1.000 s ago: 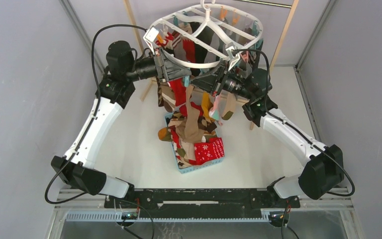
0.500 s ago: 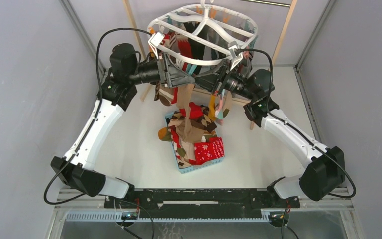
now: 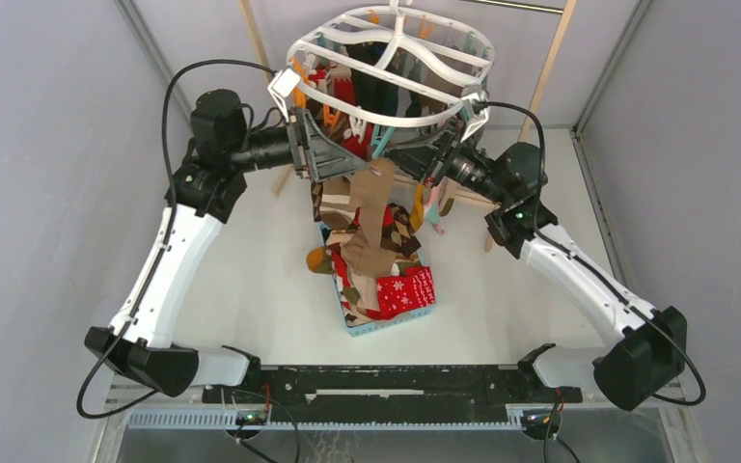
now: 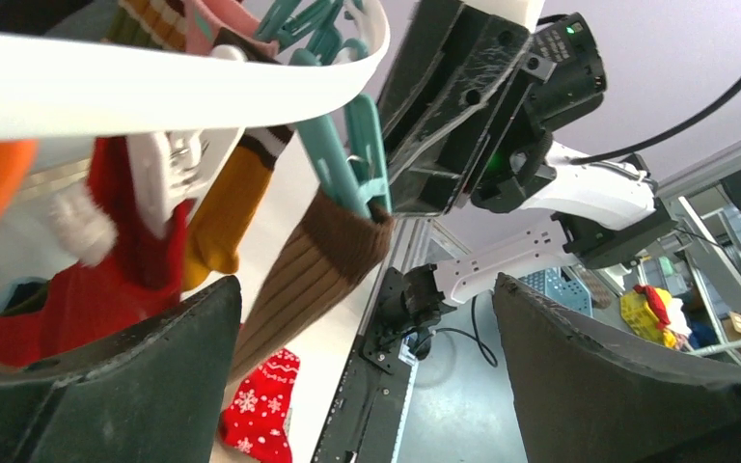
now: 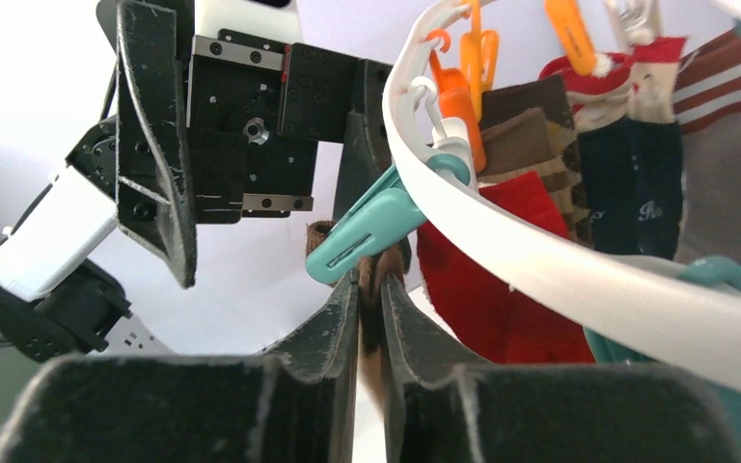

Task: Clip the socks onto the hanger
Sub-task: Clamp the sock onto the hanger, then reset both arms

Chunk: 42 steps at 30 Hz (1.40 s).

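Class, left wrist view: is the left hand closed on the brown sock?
No, the left hand gapes open; the brown sock hangs from a teal clothespin between its fingers.

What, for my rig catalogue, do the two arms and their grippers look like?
Both the left arm and right arm have white link shells and black joint housings, each trailing a looping black cable. The left gripper and right gripper are black, with broad tapering fingers.
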Available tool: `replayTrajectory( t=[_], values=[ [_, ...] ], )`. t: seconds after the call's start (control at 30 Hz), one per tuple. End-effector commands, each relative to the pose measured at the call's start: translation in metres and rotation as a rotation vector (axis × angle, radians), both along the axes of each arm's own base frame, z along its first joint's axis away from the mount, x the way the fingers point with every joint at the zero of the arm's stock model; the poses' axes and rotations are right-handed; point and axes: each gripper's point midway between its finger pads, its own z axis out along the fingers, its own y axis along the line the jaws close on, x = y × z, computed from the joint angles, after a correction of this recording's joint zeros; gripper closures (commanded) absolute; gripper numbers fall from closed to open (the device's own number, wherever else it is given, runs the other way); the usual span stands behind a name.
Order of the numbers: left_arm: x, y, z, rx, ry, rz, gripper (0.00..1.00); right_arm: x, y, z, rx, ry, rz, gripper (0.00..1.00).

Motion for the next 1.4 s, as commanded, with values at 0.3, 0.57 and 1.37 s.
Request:
replayTrajectory(
  t=[0.3, 0.57, 1.37],
  values=[
    [-0.005, 0.086, -0.048, 0.278, -0.086, 0.212, 0.0, -0.01, -0.06, -0.005, -0.091, 0.007, -0.321, 0.0],
    [0.033, 0.192, -0.115, 0.619, -0.14, 0.57, 0.0, -0.045, -0.106, -0.045, -0.253, 0.103, -0.448, 0.0],
    [0.095, 0.302, -0.28, 0.491, -0.419, 1.271, 0.0, 0.017, -0.366, -0.27, -0.336, 0.258, -1.633, 0.0]
  ],
)
